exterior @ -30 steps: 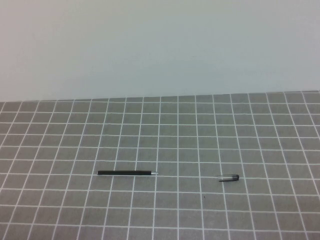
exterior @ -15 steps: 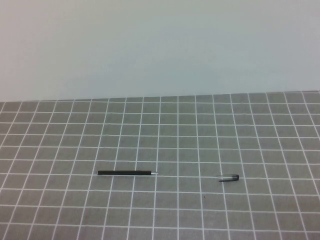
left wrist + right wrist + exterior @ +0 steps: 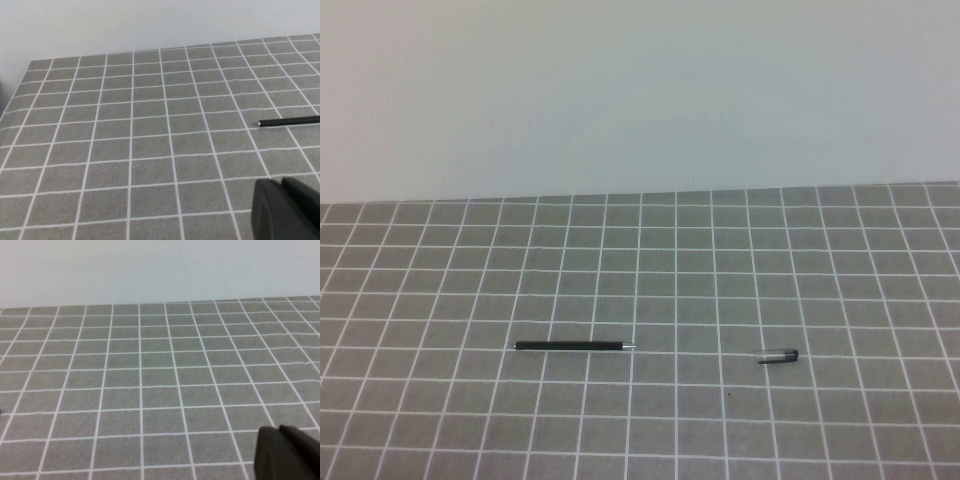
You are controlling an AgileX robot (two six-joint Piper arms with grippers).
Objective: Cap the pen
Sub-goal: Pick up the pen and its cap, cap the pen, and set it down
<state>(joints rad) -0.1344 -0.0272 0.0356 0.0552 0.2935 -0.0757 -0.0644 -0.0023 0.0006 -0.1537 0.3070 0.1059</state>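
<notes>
Nearest, only a dark edge of the left end effector (image 3: 287, 210) and right end effector (image 3: 287, 452) shows over the gridded surface (image 3: 650, 260); whether either is apart or together cannot be told. Farther out the uncapped pen (image 3: 575, 346) lies flat, its cap (image 3: 779, 355) well apart on its right.

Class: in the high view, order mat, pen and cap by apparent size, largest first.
1. mat
2. pen
3. cap
The left gripper and right gripper are outside this view, each hovering above the mat.

Left pincer (image 3: 287, 210) and right pincer (image 3: 289, 452) seemingly cropped dark corners; pen (image 3: 290, 121) runs off-edge.
</notes>
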